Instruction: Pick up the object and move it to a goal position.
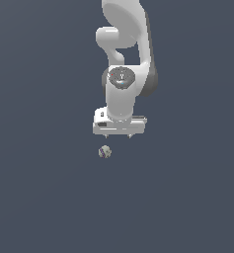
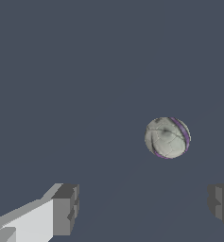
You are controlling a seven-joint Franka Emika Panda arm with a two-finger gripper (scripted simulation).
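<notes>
Gripper (image 1: 118, 135) spread wide, empty, ball (image 1: 104, 151) below, apart from fingers (image 2: 66, 208)

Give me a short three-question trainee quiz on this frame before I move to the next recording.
1. True or false: the gripper holds the ball.
2. In the wrist view, the ball lies: A) between the fingers, B) ahead of them, C) out of sight.
3. Fill in: the gripper's jaws are ____.

Key: 1 false, the ball is apart from the gripper. 2 B. 3 open.
</notes>
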